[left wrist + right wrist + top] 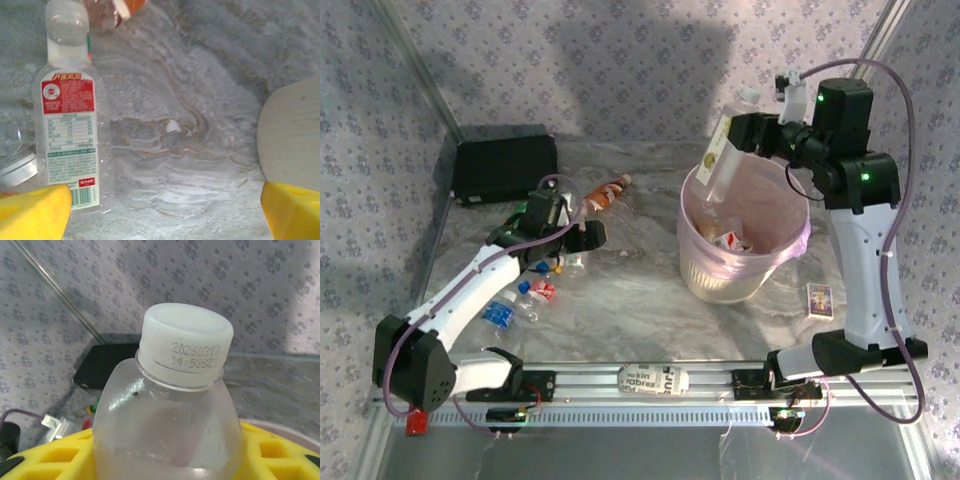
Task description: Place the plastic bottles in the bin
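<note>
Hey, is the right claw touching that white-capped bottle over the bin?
Touching. In the right wrist view the right claw has its yellow fingers flush against both sides of the white-capped bottle, with no gap.

The left arm (470, 285) stretches low and forward, the left gripper (584, 237) spread wide — the right arm (860, 230) stands high, the right gripper (740, 132) clamped on a bottle (720, 160).

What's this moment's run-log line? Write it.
right hand: gripping white-capped clear plastic bottle above pale pink round bin | left hand: open, low beside red-labelled clear bottle
</note>
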